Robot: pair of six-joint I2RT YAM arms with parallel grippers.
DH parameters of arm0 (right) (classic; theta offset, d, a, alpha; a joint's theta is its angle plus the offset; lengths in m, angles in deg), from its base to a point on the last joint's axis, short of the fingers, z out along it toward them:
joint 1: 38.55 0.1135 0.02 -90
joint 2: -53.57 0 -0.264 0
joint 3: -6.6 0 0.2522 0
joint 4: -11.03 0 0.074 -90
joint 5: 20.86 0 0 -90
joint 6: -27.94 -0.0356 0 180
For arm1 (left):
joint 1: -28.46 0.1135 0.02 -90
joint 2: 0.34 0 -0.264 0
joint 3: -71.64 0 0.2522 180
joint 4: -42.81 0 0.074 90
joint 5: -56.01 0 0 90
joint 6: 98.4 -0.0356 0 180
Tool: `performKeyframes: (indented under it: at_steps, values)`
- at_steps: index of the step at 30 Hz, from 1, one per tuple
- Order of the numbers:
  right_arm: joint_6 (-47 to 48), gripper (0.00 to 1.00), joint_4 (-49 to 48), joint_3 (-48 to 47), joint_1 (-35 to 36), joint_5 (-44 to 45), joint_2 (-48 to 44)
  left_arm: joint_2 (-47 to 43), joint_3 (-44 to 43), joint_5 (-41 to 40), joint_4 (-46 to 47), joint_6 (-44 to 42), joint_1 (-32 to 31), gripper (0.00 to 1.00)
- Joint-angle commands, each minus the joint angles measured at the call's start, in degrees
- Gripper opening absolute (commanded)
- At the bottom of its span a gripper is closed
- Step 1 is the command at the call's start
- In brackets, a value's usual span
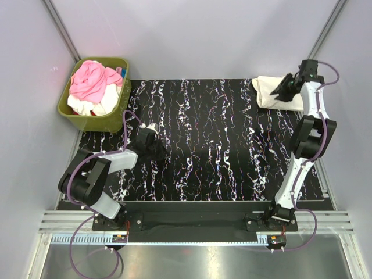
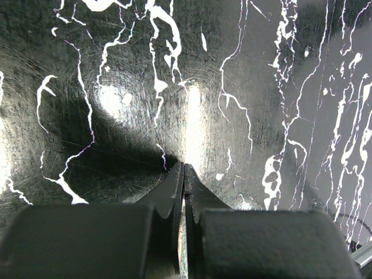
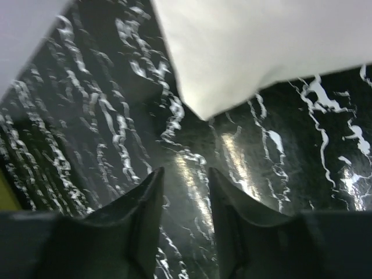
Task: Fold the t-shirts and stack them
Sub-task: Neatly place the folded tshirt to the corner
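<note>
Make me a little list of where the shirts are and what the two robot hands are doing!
bin: green bin by the far left corner of the table
in the bin: pink shirt on top of white clothes, not folded
folded: one cream shirt at the far right
left gripper: shut, empty, over bare table
right gripper: open, empty, near the cream shirt's corner
</note>
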Motion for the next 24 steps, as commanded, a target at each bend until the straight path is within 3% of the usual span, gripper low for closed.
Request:
performKeyframes:
  at_steps: [1,2,5,9,14,24]
  values:
    - [-1.47,0.40,-2.32,-4.91,0.50,-0.18,-2.00,1.82,1.36,-2.47,-5.23,-1.68,0.65,0.00]
    - [-2.17,0.33,-1.54,-8.58,0.50,0.18,0.79,1.82,1.45,-2.56,-5.14,-1.68,0.65,0.00]
    - [-3.14,0.21,1.98,-18.69,0.50,0.53,8.34,1.82,1.45,-2.38,-5.14,-1.68,0.65,0.00]
    - [-4.46,0.16,4.80,-28.29,-0.20,2.81,15.49,1.82,1.45,-2.47,-5.05,-1.68,0.65,0.00]
    - [-7.53,0.13,-2.91,-21.02,-1.17,3.08,15.06,2.00,1.45,-2.38,-4.96,-1.77,0.74,0.00]
    - [-6.57,0.11,-3.28,-19.17,-1.79,1.59,19.80,2.08,1.45,-2.12,-4.96,-1.77,0.92,0.00]
